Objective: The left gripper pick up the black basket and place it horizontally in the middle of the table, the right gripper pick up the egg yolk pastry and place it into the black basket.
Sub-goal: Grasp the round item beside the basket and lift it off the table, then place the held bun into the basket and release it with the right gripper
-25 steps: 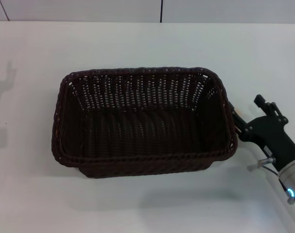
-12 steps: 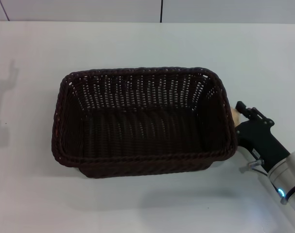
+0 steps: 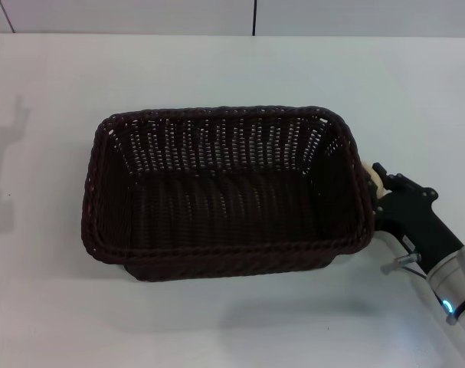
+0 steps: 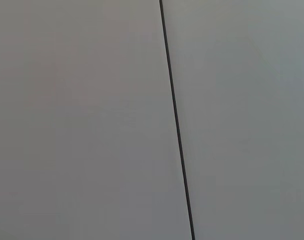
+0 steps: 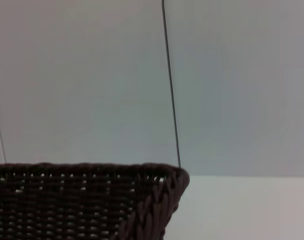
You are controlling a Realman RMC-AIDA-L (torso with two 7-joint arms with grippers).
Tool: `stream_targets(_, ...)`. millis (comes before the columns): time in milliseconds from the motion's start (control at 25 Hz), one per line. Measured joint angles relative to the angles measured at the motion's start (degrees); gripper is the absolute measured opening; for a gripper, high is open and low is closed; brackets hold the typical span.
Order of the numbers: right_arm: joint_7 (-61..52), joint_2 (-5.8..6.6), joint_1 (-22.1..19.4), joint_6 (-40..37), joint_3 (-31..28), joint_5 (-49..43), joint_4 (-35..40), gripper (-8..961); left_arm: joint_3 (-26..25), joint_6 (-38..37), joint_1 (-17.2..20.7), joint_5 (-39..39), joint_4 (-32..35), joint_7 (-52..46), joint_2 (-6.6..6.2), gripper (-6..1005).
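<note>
The black basket (image 3: 224, 192) sits lengthwise across the middle of the white table (image 3: 56, 291), open side up and empty. My right gripper (image 3: 379, 186) is just outside the basket's right end, below its rim, shut on the egg yolk pastry (image 3: 371, 178). The pastry shows as a pale tan lump against the rim. The right wrist view shows the basket's braided rim and corner (image 5: 157, 200) close by. The left gripper is out of view, and its wrist view shows only a wall.
A grey wall with a dark vertical seam (image 4: 177, 125) stands behind the table. The table's far edge (image 3: 232, 35) runs along the top of the head view. Bare white tabletop surrounds the basket on all sides.
My right gripper has closed on the pastry at the basket's right end. The basket has not moved.
</note>
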State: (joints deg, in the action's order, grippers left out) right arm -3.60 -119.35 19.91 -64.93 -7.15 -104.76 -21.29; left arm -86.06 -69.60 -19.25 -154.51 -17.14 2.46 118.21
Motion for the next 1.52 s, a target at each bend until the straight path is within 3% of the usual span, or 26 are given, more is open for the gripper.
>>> stream_targets(240, 4.7, 0.01, -3.7, -9.7, -1.6, 0.3, -2.1, 172, 0.0, -0.1, 0.3, 0.0, 0.0, 0.0, 0.00, 799)
stream_targets(320, 5.3, 0.05, -5.4, -17.2, -1.3, 0.1, -2.6, 163, 0.0, -0.1, 0.3, 0.0, 0.0, 0.0, 0.00, 799)
stream_targets(360, 5.4, 0.07, -6.7, -24.9, 0.0, -0.5, -2.7, 159, 0.0, -0.2, 0.4, 0.0, 0.0, 0.0, 0.00, 799)
stream_targets(400, 5.4, 0.07, -6.7, -24.9, 0.0, -0.5, -2.7, 154, 0.0, -0.2, 0.4, 0.0, 0.0, 0.0, 0.00, 799)
stream_targets(600, 5.4, 0.09, -6.8, -39.9, 1.6, -6.4, -2.3, 126, 0.0, 0.0, 0.5, 0.1, 0.0, 0.0, 0.01, 798)
stream_targets(920, 5.2, 0.05, 1.6, -33.8, 3.5, -9.0, -3.4, 88, 0.0, 0.1, -0.1, 0.0, 1.2, 0.0, 0.17, 798)
stream_targets(1000, 4.8, 0.26, 3.9, -30.9, 4.0, -13.3, -3.4, 85, 0.1, 0.1, -0.2, 0.0, 1.2, 0.0, 0.22, 798)
stream_targets(1120, 4.6, 0.25, 4.2, -30.0, 3.8, -14.6, -3.4, 81, 0.1, 0.1, -0.2, 0.0, 1.2, -0.1, 0.27, 798)
stream_targets(1520, 4.6, 0.26, 2.2, -30.2, 0.6, -14.5, -3.7, 327, 0.1, 0.1, -0.2, 0.2, 1.3, -0.1, 0.19, 799)
